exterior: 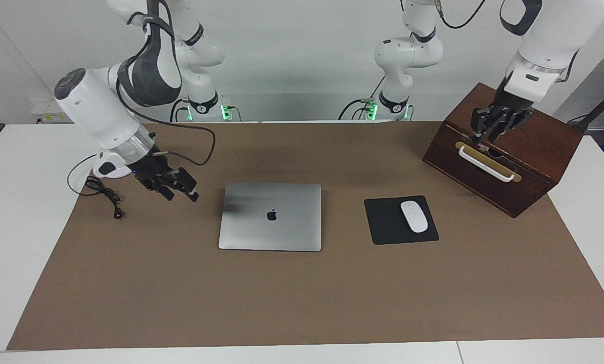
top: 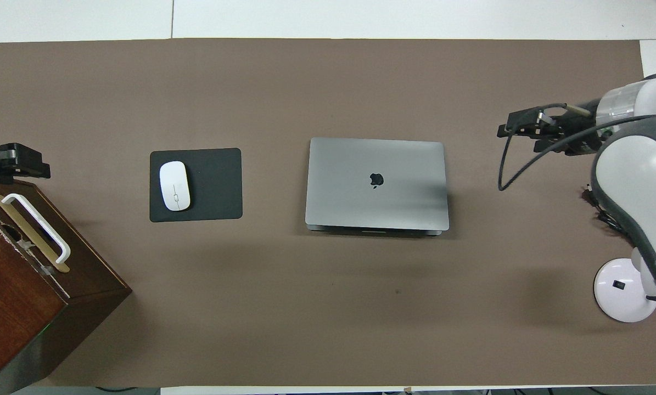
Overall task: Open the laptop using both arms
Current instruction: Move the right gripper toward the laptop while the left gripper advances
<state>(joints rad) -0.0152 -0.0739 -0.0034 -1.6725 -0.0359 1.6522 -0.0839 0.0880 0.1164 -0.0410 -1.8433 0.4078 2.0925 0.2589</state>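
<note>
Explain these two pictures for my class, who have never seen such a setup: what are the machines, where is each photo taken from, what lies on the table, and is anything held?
Two white robot arms work at one table. One picture faces them; the other looks down from above their end. The closed laptop lies mid-table, beside a mouse on a black pad. The right gripper hangs over the mat beside the laptop, holding nothing. The left gripper is over a wooden box. A lamp base stands at the right arm's end.

I am seeing no words or numbers to read. The laptop [exterior: 270, 216] is showing only a black apple logo [exterior: 271, 215] on its lid.
</note>
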